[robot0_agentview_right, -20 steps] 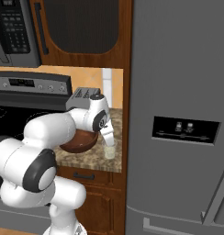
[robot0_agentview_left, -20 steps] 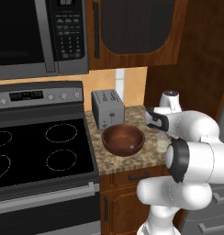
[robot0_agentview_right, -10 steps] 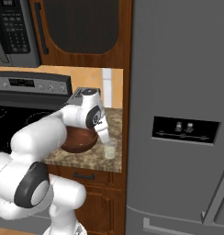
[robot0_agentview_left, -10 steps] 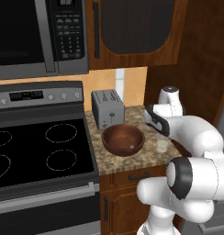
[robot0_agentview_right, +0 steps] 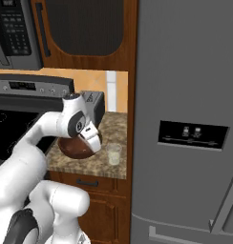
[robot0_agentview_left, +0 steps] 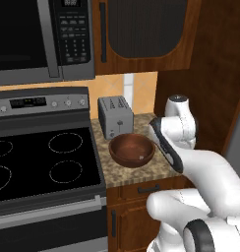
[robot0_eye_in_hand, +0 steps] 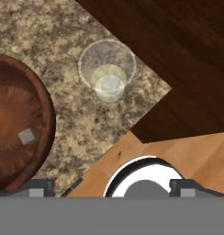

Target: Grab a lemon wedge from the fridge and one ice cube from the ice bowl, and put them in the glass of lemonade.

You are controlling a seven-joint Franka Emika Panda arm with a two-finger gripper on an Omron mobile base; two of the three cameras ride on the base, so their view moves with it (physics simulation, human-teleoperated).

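My gripper [robot0_eye_in_hand: 112, 188] is open, hanging above the counter's front edge with nothing between its fingertips [robot0_eye_in_hand: 40, 187]. In the hand view the glass of lemonade [robot0_eye_in_hand: 107, 69] stands just ahead, clear with pale contents. To its left is the ice bowl [robot0_eye_in_hand: 17, 133], brown and wooden, holding one ice cube [robot0_eye_in_hand: 26, 136]. In the right base view my hand [robot0_agentview_right: 91, 138] hovers between the ice bowl [robot0_agentview_right: 70, 148] and the glass [robot0_agentview_right: 113, 155]. The fridge [robot0_agentview_right: 185, 119] stands shut at the right; the lemon wedge is out of view.
A steel toaster [robot0_agentview_left: 115, 117] stands behind the bowl [robot0_agentview_left: 132, 149] against the wall. A black stove top [robot0_agentview_left: 38, 162] lies to the left, a microwave [robot0_agentview_left: 38, 34] above it. A dark wood panel [robot0_agentview_left: 200, 88] closes the narrow granite counter [robot0_agentview_right: 97, 164] on the right.
The hand has swung left, from above the glass toward the gap between glass and bowl, and the elbow has shifted. The jaws stay wide open. Bowl and glass have not moved.
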